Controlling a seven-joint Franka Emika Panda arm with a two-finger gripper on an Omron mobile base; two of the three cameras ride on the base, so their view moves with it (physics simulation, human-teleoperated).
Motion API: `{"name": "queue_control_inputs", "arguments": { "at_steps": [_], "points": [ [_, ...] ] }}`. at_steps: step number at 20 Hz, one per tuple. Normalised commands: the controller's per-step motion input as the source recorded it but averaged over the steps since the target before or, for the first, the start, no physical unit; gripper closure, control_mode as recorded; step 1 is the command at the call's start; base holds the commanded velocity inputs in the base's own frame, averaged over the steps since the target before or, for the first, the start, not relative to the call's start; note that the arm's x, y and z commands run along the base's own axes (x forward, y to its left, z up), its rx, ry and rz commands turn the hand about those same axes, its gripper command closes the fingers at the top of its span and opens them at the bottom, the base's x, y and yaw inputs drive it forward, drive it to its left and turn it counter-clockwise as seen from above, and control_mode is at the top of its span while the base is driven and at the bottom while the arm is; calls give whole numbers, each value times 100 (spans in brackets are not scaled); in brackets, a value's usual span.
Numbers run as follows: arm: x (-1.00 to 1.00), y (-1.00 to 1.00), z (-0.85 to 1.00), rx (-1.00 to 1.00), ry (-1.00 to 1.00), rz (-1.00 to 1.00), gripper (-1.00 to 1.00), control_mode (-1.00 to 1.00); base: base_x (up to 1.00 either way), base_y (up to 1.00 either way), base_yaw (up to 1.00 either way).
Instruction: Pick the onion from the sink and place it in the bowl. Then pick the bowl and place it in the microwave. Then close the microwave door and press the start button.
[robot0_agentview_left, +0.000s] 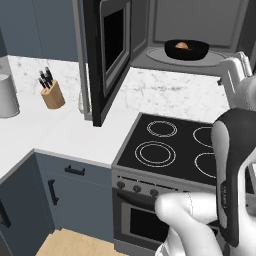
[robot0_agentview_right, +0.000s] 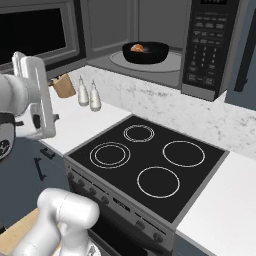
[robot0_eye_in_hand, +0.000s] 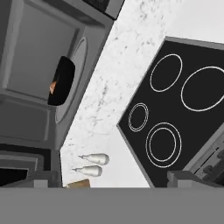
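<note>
Stove (robot0_agentview_left: 175, 150) nearest; bowl (robot0_agentview_left: 186, 49) with onion (robot0_agentview_left: 182, 45) sits in the microwave (robot0_agentview_right: 150, 60).
Fingers (robot0_eye_in_hand: 109, 186) spread wide, empty: you next swing the microwave door (robot0_agentview_left: 107, 55) shut.

Onion (robot0_agentview_left: 182, 45) in bowl (robot0_agentview_left: 197, 51), bowl inside microwave (robot0_agentview_right: 212, 45); microwave door (robot0_agentview_left: 107, 55) swung open left; stove (robot0_agentview_right: 150, 165) below; knife block (robot0_agentview_left: 52, 93) on desk (robot0_agentview_left: 45, 130), left.

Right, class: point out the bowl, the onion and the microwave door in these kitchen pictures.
bowl (robot0_agentview_left: 196, 50): left base view, front of its black wall.
onion (robot0_agentview_right: 137, 48): right base view, its orange top.
microwave door (robot0_agentview_left: 113, 36): left base view, its black glass window.
</note>
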Motion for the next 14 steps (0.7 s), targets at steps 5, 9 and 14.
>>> {"name": "queue_control_inputs", "arguments": {
  "at_steps": [5, 9, 14],
  "points": [
    [-64, 85, 0, 8, -20, -9, -100, -100, 0, 0, 0],
    [-34, 100, 0, 7, -22, -11, -100, -100, 0, 0, 0],
    [-9, 97, 1, 5, -9, -10, -100, -100, 0, 0, 0]
  ]
}}
